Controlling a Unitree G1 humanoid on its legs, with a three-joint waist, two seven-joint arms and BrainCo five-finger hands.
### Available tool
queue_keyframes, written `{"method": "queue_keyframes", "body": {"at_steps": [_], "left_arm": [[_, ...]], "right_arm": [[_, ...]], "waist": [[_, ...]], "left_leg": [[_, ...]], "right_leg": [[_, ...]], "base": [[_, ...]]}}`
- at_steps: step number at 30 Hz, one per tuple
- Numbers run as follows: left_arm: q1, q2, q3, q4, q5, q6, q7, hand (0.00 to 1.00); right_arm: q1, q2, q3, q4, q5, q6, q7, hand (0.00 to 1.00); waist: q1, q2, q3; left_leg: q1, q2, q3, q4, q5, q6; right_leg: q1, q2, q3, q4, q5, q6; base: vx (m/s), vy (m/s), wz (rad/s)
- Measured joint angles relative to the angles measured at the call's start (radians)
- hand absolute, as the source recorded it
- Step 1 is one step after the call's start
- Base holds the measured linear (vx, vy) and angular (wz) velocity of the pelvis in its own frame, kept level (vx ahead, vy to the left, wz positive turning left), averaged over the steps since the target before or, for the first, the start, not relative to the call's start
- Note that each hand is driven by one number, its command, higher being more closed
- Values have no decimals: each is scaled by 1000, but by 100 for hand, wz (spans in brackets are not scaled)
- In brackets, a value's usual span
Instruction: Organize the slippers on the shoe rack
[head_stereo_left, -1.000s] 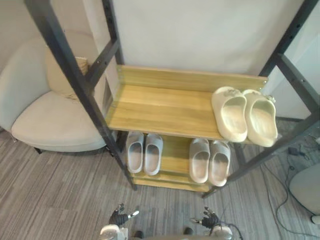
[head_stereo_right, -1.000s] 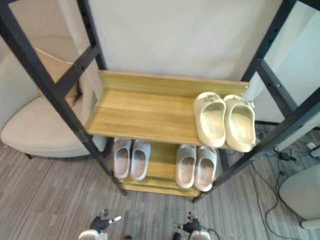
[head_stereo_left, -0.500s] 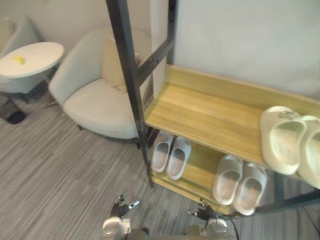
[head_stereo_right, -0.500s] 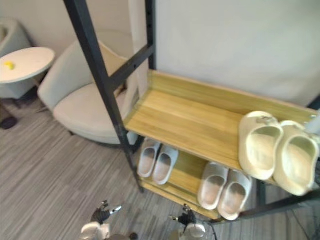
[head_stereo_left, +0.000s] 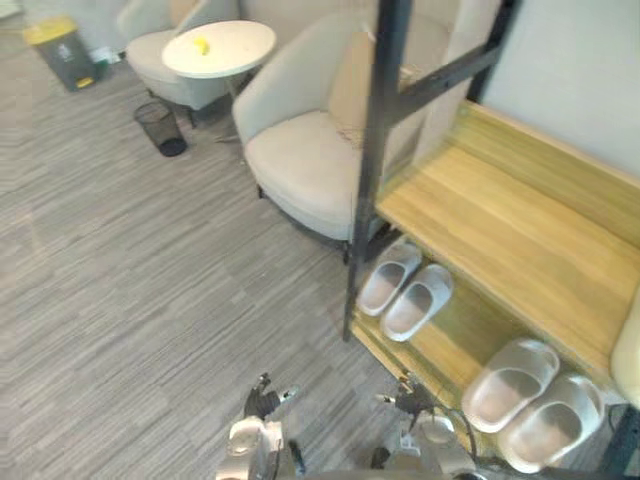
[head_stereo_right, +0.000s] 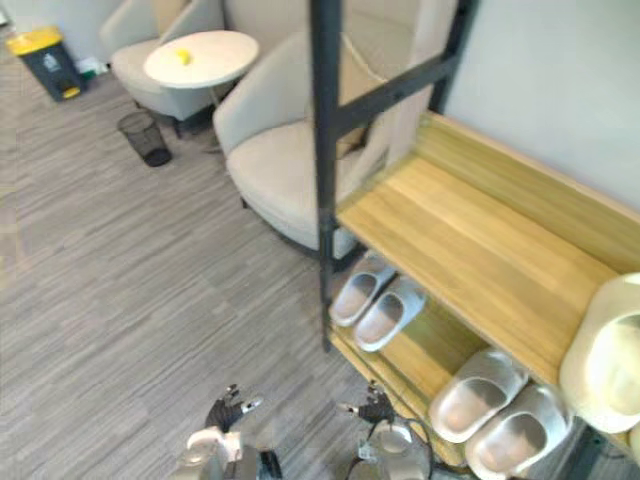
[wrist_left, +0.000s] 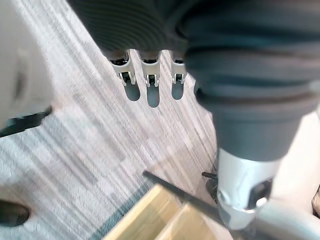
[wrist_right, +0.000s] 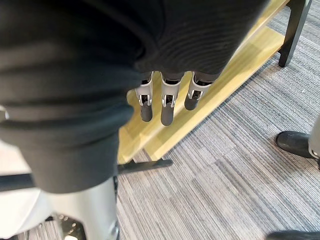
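The left hand (head_stereo_left: 262, 402) is held low over the carpet (head_stereo_left: 150, 280). In the left wrist view its fingers (wrist_left: 152, 85) are seen straight and slightly apart, with nothing held, and striped carpet lies past their tips. The right hand (head_stereo_left: 408, 402) is held beside it. Its fingers (wrist_right: 168, 102) are likewise straight and empty, and the front edge of the lower shelf (head_stereo_left: 455, 325) is seen just beyond their tips.

The shoe rack (head_stereo_left: 500, 210) stands ahead of the right hand's fingers. On the lower shelf, one pair of pale grey slippers (head_stereo_left: 405, 288) is set side by side ahead of those fingers, close to the black post (head_stereo_left: 372, 170). A second grey pair (head_stereo_left: 530, 395) is placed further to the right of the fingers, apart from the first. A cream slipper (head_stereo_right: 612, 360) rests on the upper shelf, well to the right of both hands.

Well ahead of the left hand's fingers, an armchair (head_stereo_left: 300, 150) is seen just beside the post. Beyond it are a round table (head_stereo_left: 218, 47) bearing a small yellow thing (head_stereo_left: 201, 44), a wire bin (head_stereo_left: 160, 127) and a yellow-lidded bin (head_stereo_left: 58, 50).
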Motion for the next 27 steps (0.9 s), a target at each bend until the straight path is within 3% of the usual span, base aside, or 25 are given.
{"method": "queue_keyframes", "body": {"at_steps": [1,4,8,11,14,16,17,19,20,21,23,25,27], "left_arm": [[-1,20,-18,18,11,4,0,0],[5,29,-18,54,11,7,3,0],[24,54,-13,93,11,8,3,0],[35,62,5,94,11,8,2,0],[33,57,25,93,10,7,2,0],[31,53,32,94,10,6,3,0],[10,42,54,95,8,7,5,0],[7,43,60,95,8,7,6,0],[14,47,62,100,7,6,5,0],[14,49,63,102,7,6,5,0],[13,39,81,97,7,-5,6,0],[31,15,114,72,8,-10,5,0],[16,-20,142,56,9,-8,4,0]], "right_arm": [[3,7,-12,27,0,2,0,0],[-6,-2,-25,76,-1,6,0,0],[-23,3,-24,121,-10,7,1,0],[-28,3,-24,142,-11,8,2,0],[-25,1,-26,138,-11,9,7,0],[-11,7,-35,133,-11,9,8,0],[-21,7,-47,124,-10,6,10,0],[-22,6,-47,121,-10,5,9,0],[-17,10,-43,119,-7,4,8,0],[-10,13,-42,125,-6,5,8,0],[3,25,-40,133,-2,8,8,0],[-20,29,-18,122,-2,7,8,0],[-42,28,-15,83,-1,6,7,0]], "waist": [[0,-16,-13],[3,-16,-18],[6,-18,-18],[10,-24,-16],[5,-51,-13],[-2,-74,-15],[6,-46,1],[-3,-31,8],[-13,-50,1],[-8,-78,-5],[-2,-94,-14],[21,-65,-23],[6,-28,5]], "left_leg": [[30,-47,-15,-95,57,19],[52,-91,-26,-183,113,43],[97,-119,-27,-287,173,56],[133,-147,-40,-340,195,67],[146,-195,-130,-381,192,76],[153,-232,-248,-397,199,99],[146,-212,-324,-382,217,126],[144,-188,-388,-368,211,121],[144,-207,-485,-351,197,105],[147,-232,-511,-337,186,102],[140,-248,-546,-267,136,85],[65,-237,-518,-99,62,58],[-63,-218,-408,148,21,9]], "right_leg": [[7,-3,27,-50,31,0],[23,-9,58,-115,83,22],[37,-11,64,-154,114,24],[34,-33,57,-112,85,30],[19,-73,68,7,-1,57],[2,-42,182,82,-39,28],[-94,16,295,234,-57,-3],[-116,92,377,226,-68,-13],[-120,118,398,149,-54,-22],[-116,101,390,108,-33,-31],[-91,77,356,97,-15,-27],[-53,86,315,63,-23,-34],[-21,90,271,34,-20,-41]], "base": [[-129,142,55],[-84,132,28],[-73,64,-3],[-44,57,14],[0,20,64],[96,-33,105],[167,-30,111],[143,-45,141],[158,-89,179],[204,-120,171],[248,-124,106],[265,-71,58],[155,-28,54]]}}
